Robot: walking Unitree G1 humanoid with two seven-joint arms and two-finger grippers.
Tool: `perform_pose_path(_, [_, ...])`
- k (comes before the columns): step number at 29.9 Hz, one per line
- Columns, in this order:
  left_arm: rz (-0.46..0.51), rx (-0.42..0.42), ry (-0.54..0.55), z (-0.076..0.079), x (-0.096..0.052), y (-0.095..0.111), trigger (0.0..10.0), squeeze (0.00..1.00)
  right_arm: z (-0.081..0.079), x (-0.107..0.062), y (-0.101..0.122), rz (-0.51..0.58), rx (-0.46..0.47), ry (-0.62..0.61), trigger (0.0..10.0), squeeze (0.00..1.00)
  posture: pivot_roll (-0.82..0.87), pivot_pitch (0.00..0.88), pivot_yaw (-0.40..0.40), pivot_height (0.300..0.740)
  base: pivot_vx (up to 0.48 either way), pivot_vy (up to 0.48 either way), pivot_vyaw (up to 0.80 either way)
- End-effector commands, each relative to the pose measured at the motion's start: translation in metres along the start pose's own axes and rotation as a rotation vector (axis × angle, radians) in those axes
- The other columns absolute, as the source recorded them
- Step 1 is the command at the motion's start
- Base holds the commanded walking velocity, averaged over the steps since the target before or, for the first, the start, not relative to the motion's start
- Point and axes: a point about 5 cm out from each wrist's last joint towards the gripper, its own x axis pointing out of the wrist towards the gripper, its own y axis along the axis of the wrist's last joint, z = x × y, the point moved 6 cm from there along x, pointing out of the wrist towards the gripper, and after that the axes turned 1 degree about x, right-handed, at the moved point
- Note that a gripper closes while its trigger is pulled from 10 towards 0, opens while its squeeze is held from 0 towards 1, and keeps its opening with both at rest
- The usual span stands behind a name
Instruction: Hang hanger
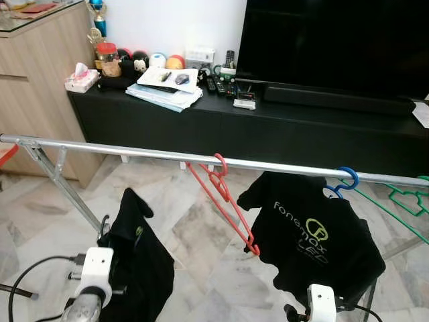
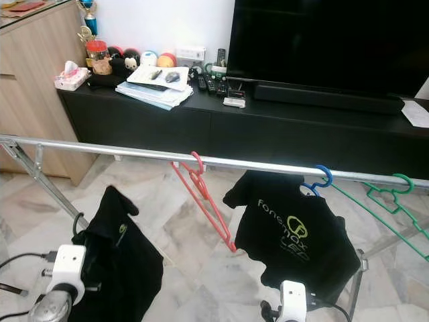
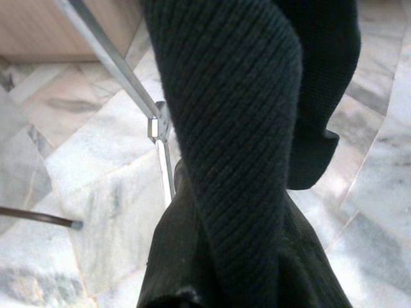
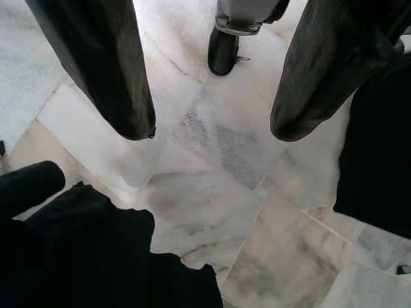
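Observation:
A silver rail (image 1: 134,153) runs across in front of me at chest height. On it hang an empty red hanger (image 1: 224,194), a blue hanger (image 1: 347,178) carrying a black printed T-shirt (image 1: 315,235), and a green hanger (image 1: 402,198) at the far right. Below the rail on the left, a black garment (image 1: 137,258) stands up from my left wrist (image 1: 94,272); a dark hook curve (image 1: 104,227) shows at its edge. The cloth (image 3: 244,147) partly hides my left gripper's fingers. My right gripper (image 4: 212,128) is low under the T-shirt, open over the marble floor.
Behind the rail stands a long black TV console (image 1: 268,127) with a TV (image 1: 335,40) and clutter on it. A wooden cabinet (image 1: 33,87) is at the left. The rack's slanted leg (image 1: 67,194) and a foot (image 4: 225,48) rest on the marble floor.

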Motion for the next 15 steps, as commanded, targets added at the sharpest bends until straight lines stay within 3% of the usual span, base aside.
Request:
perform_pose_path(1, [0.072, -0.039, 0.020, -0.001, 0.003, 0.018, 10.0, 0.00, 0.001, 0.000, -0.002, -0.006, 0.011, -0.008, 10.0, 0.00, 0.12, 0.063, -0.063, 0.740, 0.000, 0.000, 0.00])
perform_pose_path(5, [0.191, -0.121, 0.011, 0.008, -0.001, 0.041, 10.0, 0.00, 0.001, 0.000, -0.001, -0.007, 0.013, -0.010, 10.0, 0.00, 0.12, 0.074, -0.058, 0.740, 0.000, 0.000, 0.00])
perform_pose_path(15, [0.241, -0.171, -0.012, 0.019, -0.022, 0.043, 10.0, 0.00, 0.002, 0.000, 0.000, -0.005, 0.006, -0.010, 10.0, 0.00, 0.12, 0.090, -0.066, 0.740, 0.000, 0.000, 0.00])
